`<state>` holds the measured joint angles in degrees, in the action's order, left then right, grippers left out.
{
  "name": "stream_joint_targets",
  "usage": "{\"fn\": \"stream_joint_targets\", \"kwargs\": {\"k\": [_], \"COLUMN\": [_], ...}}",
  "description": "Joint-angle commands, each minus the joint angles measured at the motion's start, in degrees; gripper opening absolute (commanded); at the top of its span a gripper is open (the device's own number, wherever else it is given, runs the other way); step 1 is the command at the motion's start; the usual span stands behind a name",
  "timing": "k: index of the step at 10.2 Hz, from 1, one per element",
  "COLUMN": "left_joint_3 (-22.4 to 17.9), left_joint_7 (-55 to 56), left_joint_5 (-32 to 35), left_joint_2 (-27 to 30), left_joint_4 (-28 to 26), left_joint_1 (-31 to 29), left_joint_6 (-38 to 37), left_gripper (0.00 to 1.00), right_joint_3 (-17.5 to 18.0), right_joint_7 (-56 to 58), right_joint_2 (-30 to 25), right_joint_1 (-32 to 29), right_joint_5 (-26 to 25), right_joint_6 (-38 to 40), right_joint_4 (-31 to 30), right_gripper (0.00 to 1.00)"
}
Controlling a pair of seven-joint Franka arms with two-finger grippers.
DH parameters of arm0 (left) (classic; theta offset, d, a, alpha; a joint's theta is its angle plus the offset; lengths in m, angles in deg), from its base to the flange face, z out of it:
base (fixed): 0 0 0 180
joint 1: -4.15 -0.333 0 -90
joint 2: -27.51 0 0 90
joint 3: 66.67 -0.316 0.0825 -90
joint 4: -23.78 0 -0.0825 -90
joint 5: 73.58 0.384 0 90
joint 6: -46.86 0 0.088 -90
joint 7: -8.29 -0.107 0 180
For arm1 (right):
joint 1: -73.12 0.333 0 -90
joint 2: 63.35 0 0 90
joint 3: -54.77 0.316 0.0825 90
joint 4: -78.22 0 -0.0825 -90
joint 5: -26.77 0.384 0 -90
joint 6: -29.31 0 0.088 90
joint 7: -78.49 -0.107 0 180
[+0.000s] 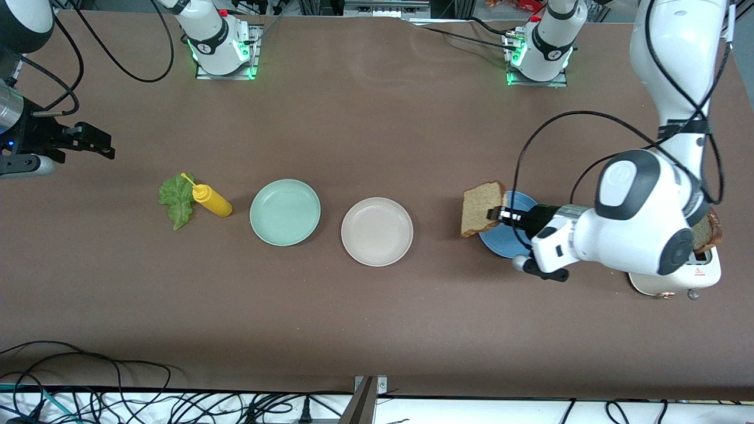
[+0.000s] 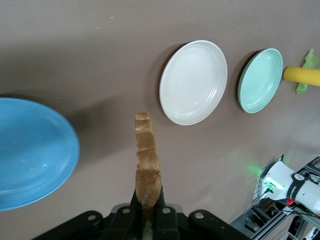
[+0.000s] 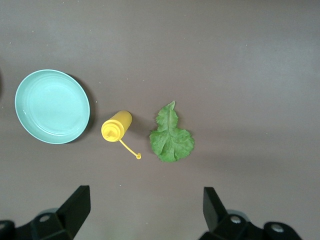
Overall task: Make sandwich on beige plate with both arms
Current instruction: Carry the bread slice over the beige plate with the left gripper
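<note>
Bare table (image 1: 377, 330) — around beige plate (image 1: 377, 231)

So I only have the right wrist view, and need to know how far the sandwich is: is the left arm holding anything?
Observer: Yes, the left gripper is shut on a bread slice, over the blue plate's edge.
Operator: Anything on the beige plate?
Observer: The beige plate has nothing on it; it sits beside the mint green plate.
Operator: More bread anywhere?
Observer: Another slice sticks up from the toaster, at the left arm's end.

Brown table (image 1: 377, 118) carries lettuce leaf (image 1: 177, 197), mustard bottle (image 1: 213, 201), mint plate (image 1: 285, 212), beige plate (image 1: 377, 231), blue plate (image 1: 500, 244), toaster (image 1: 677, 277).
</note>
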<state>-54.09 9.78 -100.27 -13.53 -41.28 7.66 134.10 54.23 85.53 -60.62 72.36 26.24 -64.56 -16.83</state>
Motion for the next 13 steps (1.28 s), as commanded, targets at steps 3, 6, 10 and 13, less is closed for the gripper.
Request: {"fn": "stream_joint_targets", "kwargs": {"k": [3,6,10,13], "left_joint_3": [-0.4,-0.4,-0.4,-0.4], "left_joint_7": [6.8,8.7,11.2,10.5], "left_joint_5": [-5.5,-13.4,-19.2,-19.2], "left_joint_2": [-4.7,-7.1,-10.4,-12.6], "left_joint_4": [0.5,0.5,0.4,0.5], "left_joint_1": [6.0,8.5,13.5,16.2], "left_joint_6": [6.4,10.4,19.9,27.2], "left_gripper": [0.0,0.0,0.0,0.0], "right_joint_3": [0.1,0.1,0.0,0.1], "right_joint_7": [0.8,0.8,0.8,0.8], "right_joint_2": [0.5,0.5,0.5,0.5], "right_joint_1": [-0.3,-0.6,-0.7,-0.8], "right_joint_5": [0.1,0.1,0.1,0.2], "right_joint_6": [1.0,1.1,1.1,1.1], "right_joint_4": [1.5,1.4,1.5,1.5], "right_gripper": [1.0,1.0,1.0,1.0]}}
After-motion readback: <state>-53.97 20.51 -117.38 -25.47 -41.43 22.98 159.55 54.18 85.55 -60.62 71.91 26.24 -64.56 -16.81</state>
